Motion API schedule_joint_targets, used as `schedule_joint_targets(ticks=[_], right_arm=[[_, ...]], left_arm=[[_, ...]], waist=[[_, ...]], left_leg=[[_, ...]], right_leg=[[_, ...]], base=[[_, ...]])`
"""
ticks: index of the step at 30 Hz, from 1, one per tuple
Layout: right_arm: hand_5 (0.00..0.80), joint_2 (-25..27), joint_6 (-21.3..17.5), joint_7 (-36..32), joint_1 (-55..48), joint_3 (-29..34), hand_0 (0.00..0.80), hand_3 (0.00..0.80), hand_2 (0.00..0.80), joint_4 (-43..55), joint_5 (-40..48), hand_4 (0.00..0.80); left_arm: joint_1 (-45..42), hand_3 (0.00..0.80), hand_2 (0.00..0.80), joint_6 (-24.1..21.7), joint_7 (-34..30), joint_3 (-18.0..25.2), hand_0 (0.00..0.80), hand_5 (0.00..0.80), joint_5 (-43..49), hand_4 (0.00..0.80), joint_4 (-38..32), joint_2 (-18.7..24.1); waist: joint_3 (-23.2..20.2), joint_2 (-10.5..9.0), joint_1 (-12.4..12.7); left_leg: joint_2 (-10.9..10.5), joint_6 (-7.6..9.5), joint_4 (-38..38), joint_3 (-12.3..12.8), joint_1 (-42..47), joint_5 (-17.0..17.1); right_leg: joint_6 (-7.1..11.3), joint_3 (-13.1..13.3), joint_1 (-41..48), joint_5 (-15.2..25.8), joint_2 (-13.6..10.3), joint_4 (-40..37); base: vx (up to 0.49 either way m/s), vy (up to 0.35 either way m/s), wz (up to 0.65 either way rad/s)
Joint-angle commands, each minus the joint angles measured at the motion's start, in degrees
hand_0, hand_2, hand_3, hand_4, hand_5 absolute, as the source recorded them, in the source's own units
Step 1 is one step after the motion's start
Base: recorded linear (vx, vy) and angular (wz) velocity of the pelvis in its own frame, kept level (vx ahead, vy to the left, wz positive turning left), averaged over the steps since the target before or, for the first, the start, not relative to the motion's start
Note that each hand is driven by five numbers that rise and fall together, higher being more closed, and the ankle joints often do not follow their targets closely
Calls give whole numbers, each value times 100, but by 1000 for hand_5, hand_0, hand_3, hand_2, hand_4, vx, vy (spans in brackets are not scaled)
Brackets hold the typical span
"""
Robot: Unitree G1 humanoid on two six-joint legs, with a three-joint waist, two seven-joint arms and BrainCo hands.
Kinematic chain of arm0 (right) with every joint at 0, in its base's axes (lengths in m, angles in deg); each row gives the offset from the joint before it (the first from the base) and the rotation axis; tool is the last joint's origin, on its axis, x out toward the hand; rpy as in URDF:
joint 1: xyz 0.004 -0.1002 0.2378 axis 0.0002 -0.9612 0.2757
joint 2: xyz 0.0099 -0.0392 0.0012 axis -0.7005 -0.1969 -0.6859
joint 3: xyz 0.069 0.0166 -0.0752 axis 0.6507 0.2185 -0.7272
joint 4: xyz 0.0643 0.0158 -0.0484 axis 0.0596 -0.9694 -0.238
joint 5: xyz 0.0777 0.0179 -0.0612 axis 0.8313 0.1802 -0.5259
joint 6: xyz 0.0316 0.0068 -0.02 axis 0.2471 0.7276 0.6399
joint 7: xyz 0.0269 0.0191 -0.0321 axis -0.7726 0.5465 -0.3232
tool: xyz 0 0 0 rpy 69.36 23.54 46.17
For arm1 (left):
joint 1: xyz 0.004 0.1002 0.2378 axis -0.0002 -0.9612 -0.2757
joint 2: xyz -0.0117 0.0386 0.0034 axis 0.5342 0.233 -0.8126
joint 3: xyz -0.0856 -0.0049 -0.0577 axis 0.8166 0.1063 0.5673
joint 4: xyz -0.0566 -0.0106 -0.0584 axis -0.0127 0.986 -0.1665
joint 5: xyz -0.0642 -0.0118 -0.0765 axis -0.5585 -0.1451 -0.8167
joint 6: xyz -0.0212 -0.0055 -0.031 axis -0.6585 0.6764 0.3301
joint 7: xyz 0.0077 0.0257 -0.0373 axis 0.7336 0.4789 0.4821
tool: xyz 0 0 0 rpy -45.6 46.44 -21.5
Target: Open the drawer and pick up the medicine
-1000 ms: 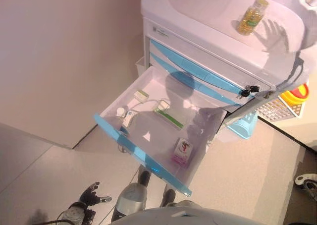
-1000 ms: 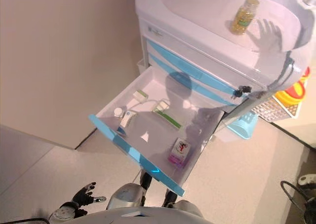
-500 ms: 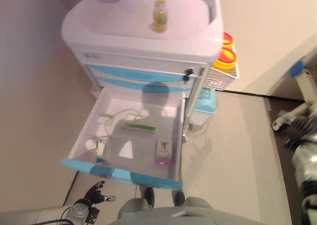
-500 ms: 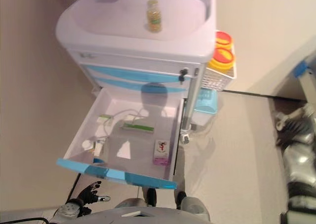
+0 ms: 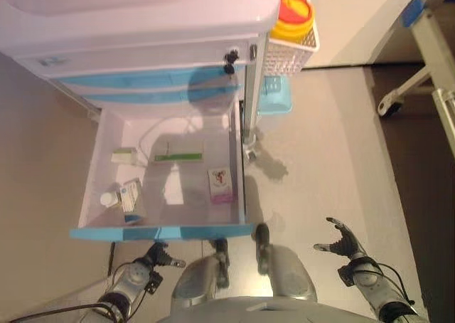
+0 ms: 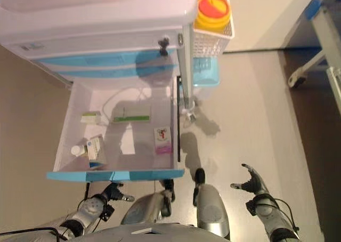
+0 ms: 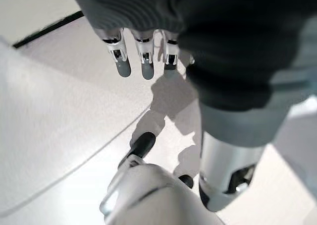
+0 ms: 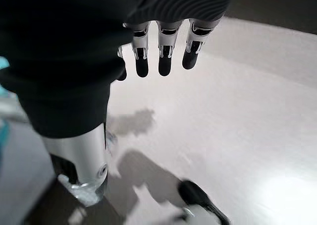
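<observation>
The drawer (image 5: 163, 173) of the cart (image 5: 135, 24) is standing fully pulled out, with the medicine box (image 5: 220, 186) lying near its right wall. The left hand (image 5: 158, 256) and right hand (image 5: 344, 240) are hanging low, fingers relaxed and holding nothing. A reach could be catching the blue drawer front (image 5: 162, 232), jolting the contents. Wrist views are showing fingers above the floor and the robot's own legs and feet; the eye views alone are showing the drawer.
</observation>
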Motion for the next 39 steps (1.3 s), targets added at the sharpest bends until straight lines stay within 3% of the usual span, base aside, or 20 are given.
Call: schedule_joint_targets(ticks=[1,6,14,20,25,29,32,39], right_arm=[[0,426,59,-44,-67,-190,0,0,0,191,119,0],[0,689,124,-8,135,-179,0,0,0,532,729,0],[0,1022,271,-55,183,-33,0,0,0,1390,1036,0],[0,1035,261,92,27,9,0,0,0,1535,791,0],[0,1032,289,283,40,-138,0,0,0,1567,860,0],[0,992,223,492,94,-309,0,0,0,1442,951,0],[0,921,173,634,137,-434,0,0,0,1307,1002,0],[0,858,96,651,196,-449,0,0,0,1166,964,0]], left_arm=[[79,0,0,-114,323,-105,0,0,344,0,-608,266],[544,0,0,217,445,-134,0,0,184,0,-1503,950],[1441,0,0,870,-73,482,0,0,-886,0,-2580,2233],[2614,0,0,1351,-372,940,0,0,-1631,0,-2341,2864],[3899,0,0,1705,-117,773,0,0,-2418,0,-1619,3342],[4737,0,0,1422,964,857,0,0,-3353,0,-973,3460],[4869,0,0,1099,1519,1064,0,0,-3770,0,-695,3389],[4591,0,0,1048,1893,1154,0,0,-3268,0,-760,3173]], waist=[[77,-44,-123],[473,4,-217],[664,-22,-416],[664,-8,-564],[664,-77,-686],[664,-151,-749],[664,-198,-743],[662,-229,-704]], left_leg=[[-183,162,1055,-87,-453,-817],[-175,249,1575,26,-1041,-845],[-209,399,2503,298,-2011,-1181],[-226,453,3108,356,-2569,-1571],[-210,487,3447,379,-2986,-1679],[-197,490,3571,349,-3086,-1752],[-174,464,3614,335,-3108,-1780],[-198,393,3508,299,-2943,-1778]], right_leg=[[296,15,-223,-224,-145,422],[222,183,-943,-296,-120,1142],[199,481,-1923,-353,-38,1819],[207,644,-2510,-654,37,2465],[163,675,-2879,-724,140,2750],[127,700,-2977,-799,226,2846],[110,694,-2983,-822,261,2844],[121,710,-2824,-817,294,2736]], base=[[-57,102,-16],[-59,113,-12],[-17,114,-17],[29,81,-11],[-4,7,-1],[-1,-4,-1],[-6,-12,-4],[0,1,0]])
